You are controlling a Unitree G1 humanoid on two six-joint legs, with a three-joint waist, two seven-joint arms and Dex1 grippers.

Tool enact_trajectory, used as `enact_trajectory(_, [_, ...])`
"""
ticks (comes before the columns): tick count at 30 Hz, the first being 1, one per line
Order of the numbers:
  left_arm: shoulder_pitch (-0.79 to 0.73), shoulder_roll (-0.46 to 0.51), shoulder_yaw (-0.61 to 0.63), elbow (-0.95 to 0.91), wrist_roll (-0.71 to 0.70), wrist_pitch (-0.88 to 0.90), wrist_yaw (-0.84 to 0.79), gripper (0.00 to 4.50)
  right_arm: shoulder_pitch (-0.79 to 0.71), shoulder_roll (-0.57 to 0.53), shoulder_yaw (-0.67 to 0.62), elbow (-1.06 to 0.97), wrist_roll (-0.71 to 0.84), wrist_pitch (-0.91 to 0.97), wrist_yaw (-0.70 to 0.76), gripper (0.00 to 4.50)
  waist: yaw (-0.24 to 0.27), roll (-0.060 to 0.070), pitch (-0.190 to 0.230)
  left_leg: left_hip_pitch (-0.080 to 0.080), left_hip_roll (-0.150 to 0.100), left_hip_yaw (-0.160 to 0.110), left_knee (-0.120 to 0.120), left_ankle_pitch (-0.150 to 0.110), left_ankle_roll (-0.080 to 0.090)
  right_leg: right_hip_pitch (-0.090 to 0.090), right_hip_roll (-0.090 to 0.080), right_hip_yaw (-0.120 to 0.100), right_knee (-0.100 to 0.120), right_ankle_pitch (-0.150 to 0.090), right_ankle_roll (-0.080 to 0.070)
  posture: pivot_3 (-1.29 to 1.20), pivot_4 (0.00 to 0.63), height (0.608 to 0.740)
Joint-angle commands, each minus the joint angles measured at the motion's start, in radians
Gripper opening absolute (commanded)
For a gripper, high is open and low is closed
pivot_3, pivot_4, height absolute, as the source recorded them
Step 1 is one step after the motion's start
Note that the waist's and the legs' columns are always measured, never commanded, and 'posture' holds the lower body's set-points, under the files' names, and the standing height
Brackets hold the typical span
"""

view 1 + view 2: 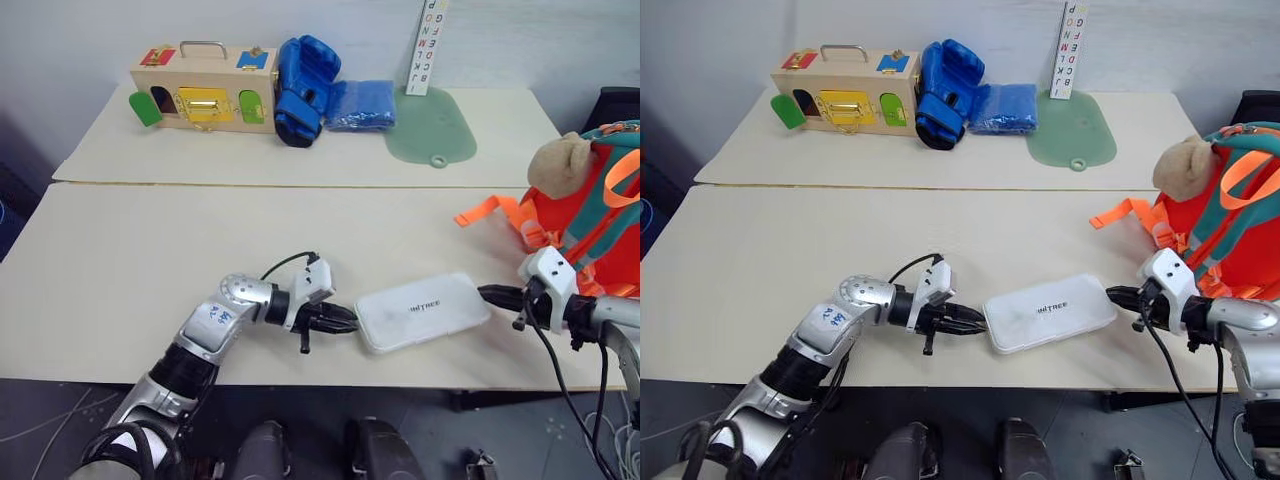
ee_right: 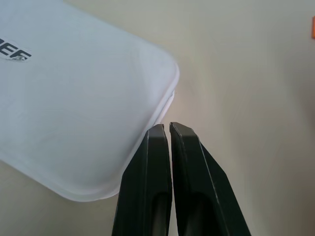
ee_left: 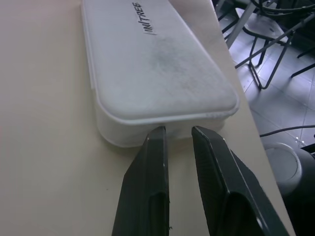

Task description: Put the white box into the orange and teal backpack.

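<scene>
The white box lies flat near the table's front edge, its dark lettering facing up. My left gripper comes in level from the left. Its black fingers are drawn almost together, with the tips against the box's short end and nothing between them. My right gripper is shut, its tips at the box's opposite right corner. The orange and teal backpack stands at the table's right edge behind my right arm. A beige plush toy hangs on it, and an orange strap trails onto the table.
On the far table stand a wooden box with coloured latches, a blue boxing glove, a blue cloth bundle, a green mat and an upright letter strip. The table's front edge runs just below the white box.
</scene>
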Motion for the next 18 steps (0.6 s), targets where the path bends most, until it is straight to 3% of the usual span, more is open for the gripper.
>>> enact_trajectory(1, [-0.044, -0.052, 0.04, 0.065, 0.024, -0.053, 0.057, 0.87, 0.041, 0.008, -0.003, -0.141, 0.068, 0.045, 0.035, 0.19, 0.003, 0.0, 0.0, 0.0, 0.0, 0.0, 0.0, 0.0, 0.0, 0.0, 0.0, 0.0, 0.0, 0.0, 0.0, 0.0, 0.15, 0.74])
enact_trajectory(5, [-0.042, -0.044, 0.082, 0.081, 0.025, -0.058, 0.052, 0.87, 0.061, 0.018, -0.016, -0.176, 0.068, 0.072, 0.017, 0.19, -0.004, 0.0, 0.0, 0.0, 0.0, 0.0, 0.0, -0.002, 0.004, 0.0, 0.0, 0.0, 0.001, 0.0, 0.0, 0.0, 0.15, 0.74])
enact_trajectory(11, [-0.011, 0.077, 0.129, 0.033, -0.003, -0.014, -0.032, 0.87, 0.062, 0.027, -0.04, -0.121, 0.045, 0.042, -0.002, 0.19, -0.006, 0.0, 0.0, 0.0, 0.001, -0.001, -0.001, 0.0, 0.0, 0.0, 0.0, -0.001, 0.001, 0.0, 0.0, 0.0, 0.15, 0.74])
enact_trajectory(15, [-0.023, 0.112, 0.14, 0.032, -0.011, 0.001, -0.063, 0.04, 0.048, 0.02, -0.041, -0.061, 0.032, 0.002, 0.006, 0.17, -0.003, 0.0, 0.0, 0.0, 0.0, 0.0, 0.0, 0.001, -0.001, 0.0, 0.0, 0.0, 0.001, 0.0, 0.0, 0.0, 0.15, 0.74])
enact_trajectory(18, [-0.049, 0.1, 0.166, 0.045, -0.038, 0.118, -0.031, 0.01, 0.041, 0.013, -0.032, -0.031, 0.021, -0.03, 0.016, 0.17, 0.003, 0.0, 0.0, 0.0, 0.0, 0.0, -0.001, 0.001, -0.001, 0.0, -0.001, 0.0, 0.001, 0.0, 0.0, 0.0, 0.15, 0.74])
